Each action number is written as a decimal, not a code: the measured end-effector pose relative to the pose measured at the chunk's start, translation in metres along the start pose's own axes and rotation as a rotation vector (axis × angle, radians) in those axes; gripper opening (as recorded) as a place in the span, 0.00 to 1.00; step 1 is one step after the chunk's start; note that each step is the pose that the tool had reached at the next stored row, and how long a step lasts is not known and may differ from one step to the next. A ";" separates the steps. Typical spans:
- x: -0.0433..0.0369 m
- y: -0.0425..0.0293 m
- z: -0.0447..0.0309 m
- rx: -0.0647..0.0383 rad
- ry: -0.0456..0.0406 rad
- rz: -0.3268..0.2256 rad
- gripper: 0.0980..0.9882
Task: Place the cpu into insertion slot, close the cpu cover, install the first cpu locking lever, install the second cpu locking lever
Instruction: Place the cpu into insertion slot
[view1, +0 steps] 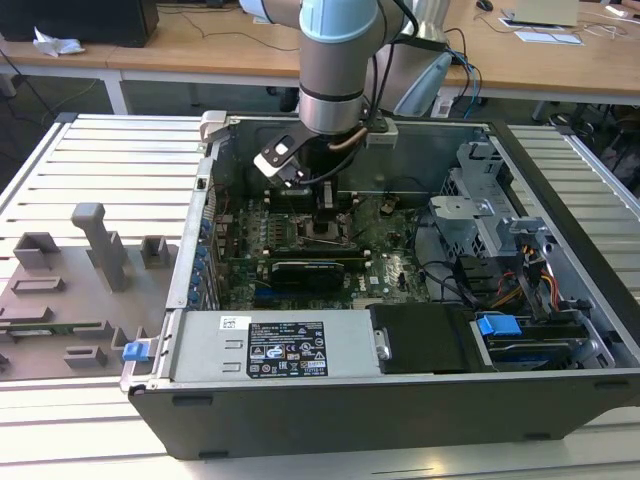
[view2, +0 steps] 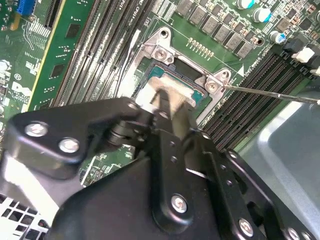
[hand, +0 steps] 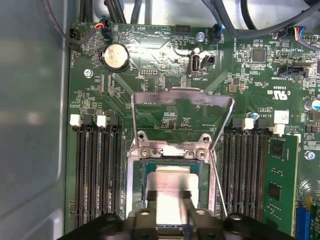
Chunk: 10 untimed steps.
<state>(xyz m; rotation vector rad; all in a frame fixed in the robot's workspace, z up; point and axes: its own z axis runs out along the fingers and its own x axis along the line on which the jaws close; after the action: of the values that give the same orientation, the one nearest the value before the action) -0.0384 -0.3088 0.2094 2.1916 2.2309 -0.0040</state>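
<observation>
While the hand (hand: 170, 202) hangs low over the motherboard (hand: 165, 55), its two fingers look parted over the top of the cpu (hand: 172, 180), not grasping it. The chip lies in or just over the insertion slot (hand: 134, 185); I cannot tell whether it is fully seated. In the exterior view the slot sits at twelve o'clock from the long black card (view1: 310, 270), near the middle of the open computer case (view1: 400, 410) on the slatted desk (view1: 100, 150).

I judge the work to be in its first step. The cpu cover (hand: 182, 95) stands swung open and clear of the slot, so closing it is not yet done, and neither lever is fastened.

By count: one cpu, one slot, one cover. One thin wire locking lever (hand: 216, 180) shows plainly beside the slot; I cannot pick out a second with certainty.
</observation>
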 end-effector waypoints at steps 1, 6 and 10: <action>-0.0005 0.0000 0.0000 0.000 0.0023 0.000 0.15; -0.0063 -0.0016 0.0014 0.000 0.0111 -0.008 0.01; -0.0063 -0.0016 0.0037 0.000 0.0114 -0.008 0.01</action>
<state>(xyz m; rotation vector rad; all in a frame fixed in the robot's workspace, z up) -0.0399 -0.3152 0.2058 2.1877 2.2460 0.0086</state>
